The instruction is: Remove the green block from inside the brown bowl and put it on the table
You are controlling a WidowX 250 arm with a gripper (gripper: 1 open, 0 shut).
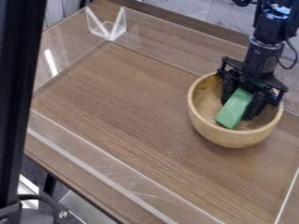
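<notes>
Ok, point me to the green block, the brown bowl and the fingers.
Green block (236, 107): camera view, middle of its exposed face.
Brown bowl (225, 137): camera view, outer near wall.
Fingers (247, 86): camera view, between the tips.

A clear, angular plastic piece (107, 24) stands at the upper-left corner of the table (100, 96), its sides rising to points. A low transparent strip (103, 171) follows the table's lower-left edge, and another (176, 24) runs along the upper edge. Past that upper edge lies a grey speckled surface (205, 8). Off the left side, a black upright post (13, 79) fills the margin. Below the lower-left edge sits a rounded black object (28, 213) with a dark cable (38, 198) curving over it; what it is cannot be told.
</notes>
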